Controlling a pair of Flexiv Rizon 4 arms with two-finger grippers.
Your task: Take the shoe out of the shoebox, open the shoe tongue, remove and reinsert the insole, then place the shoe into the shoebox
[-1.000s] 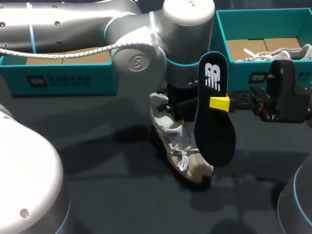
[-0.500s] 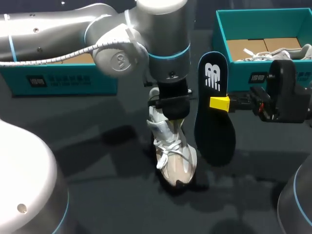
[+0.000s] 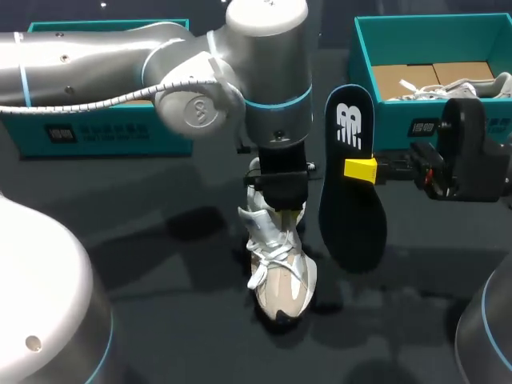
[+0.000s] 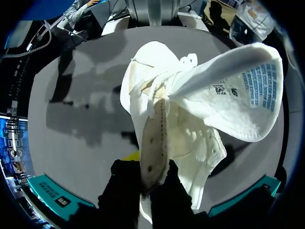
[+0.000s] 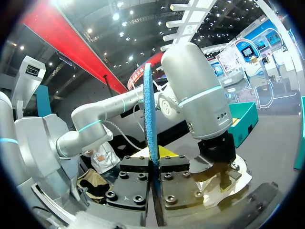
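A white and beige shoe (image 3: 278, 264) is held sole-down at the middle of the table, its toe towards the front. My left gripper (image 3: 280, 192) is shut on the shoe's collar edge (image 4: 153, 152); the tongue (image 4: 238, 90) is folded open, away from the fingers. The dark insole (image 3: 352, 180) is held upright to the right of the shoe. My right gripper (image 3: 364, 170) is shut on it, coming in from the right. In the right wrist view the insole (image 5: 148, 114) stands edge-on between the fingers (image 5: 171, 167), with the left arm's wrist and the shoe (image 5: 224, 171) beyond it.
A teal shoebox (image 3: 376, 48) at the back right holds cardboard and another white shoe (image 3: 468, 86). A second teal box (image 3: 104, 132) stands at the back left, behind my left arm. Open dark tabletop lies in front of the shoe.
My left arm has swung left and turned the shoe, so its toe now points towards the front. The right arm and the insole have stayed still.
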